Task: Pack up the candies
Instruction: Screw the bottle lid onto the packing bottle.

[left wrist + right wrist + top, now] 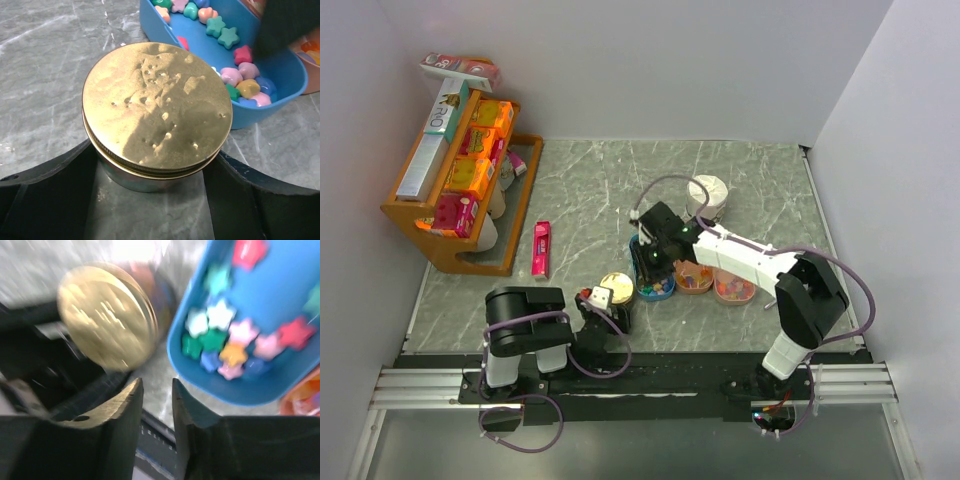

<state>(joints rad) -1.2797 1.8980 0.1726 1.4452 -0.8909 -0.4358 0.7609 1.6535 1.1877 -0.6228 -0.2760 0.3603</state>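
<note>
- Left gripper (152,167): its fingers lie against opposite sides of the gold-lidded jar (155,107) and are clamped on it below the lid.
- The jar stands upright on the marble table (590,180) with its lid on.
- Right gripper (156,390): jaws a narrow gap apart, nothing visible between them. Its wrist view is blurred. It hangs over the near end of the blue tray (280,95).
- Candies (248,88): star-shaped, in mixed colours, lying loose in the blue tray, just beside the jar.
- An orange tray (692,291) with coloured contents sits just beside the blue tray, on the side away from the jar.
</note>
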